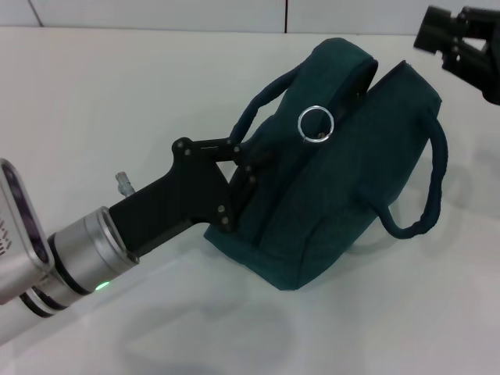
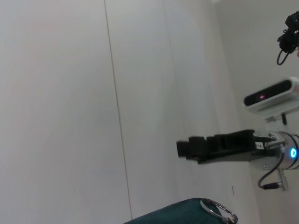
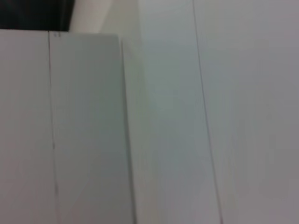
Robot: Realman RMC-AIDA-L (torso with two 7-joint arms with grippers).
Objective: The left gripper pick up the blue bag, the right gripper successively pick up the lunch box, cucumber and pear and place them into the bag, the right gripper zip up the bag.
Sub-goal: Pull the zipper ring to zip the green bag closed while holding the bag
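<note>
The blue bag [image 1: 336, 195] stands on the white table [image 1: 94, 101], its two cord handles arching to either side and its ring pull [image 1: 316, 123] lying on top. A dark gap shows at the far end of the bag's top. My left gripper [image 1: 244, 168] reaches in from the lower left and is shut on the bag's near side by the handle's base. My right gripper [image 1: 439, 35] hovers apart from the bag at the far right; the left wrist view shows it [image 2: 183, 148] side-on above the bag's top [image 2: 182, 213]. The lunch box, cucumber and pear are out of view.
The white table stretches out on all sides of the bag. White wall panels [image 1: 156, 14] close the back. The right wrist view holds only pale flat surfaces [image 3: 84, 130] and a black object at the top left. A white camera unit [image 2: 271, 95] sits on the right arm.
</note>
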